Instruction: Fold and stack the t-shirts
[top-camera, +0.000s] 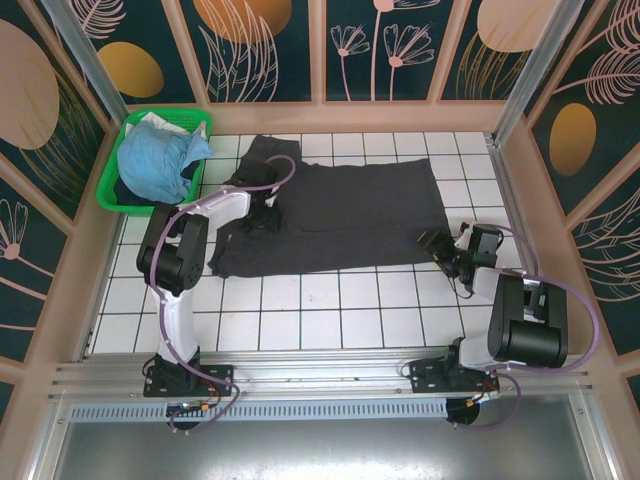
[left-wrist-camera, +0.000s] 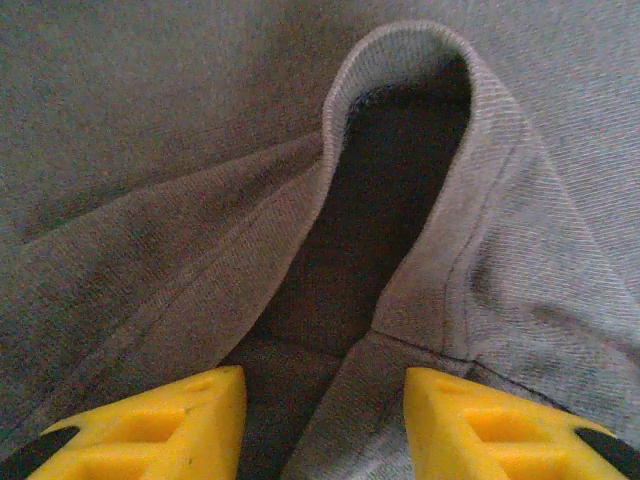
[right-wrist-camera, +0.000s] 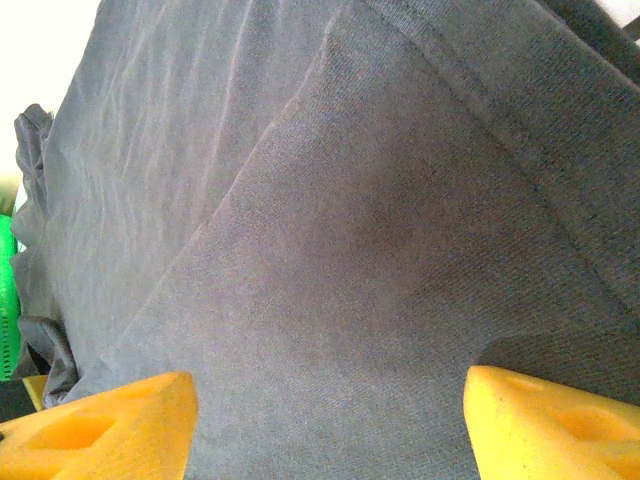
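Two t-shirts are in front of you. The dark grey t-shirt lies spread nearly flat across the middle of the white-tiled bench, its left end rumpled. The light blue t-shirt sits bunched up in the green basket at the far left corner.

Your left pincer is down on the rumpled left end of the dark grey t-shirt. In the left wrist view its yellow fingers stand apart, pinching nothing, and a hemmed fold rises just ahead of the gap.

Your right pincer is at the shirt's right edge. In the right wrist view its fingers are spread wide, with smooth grey cloth below and ahead of them.
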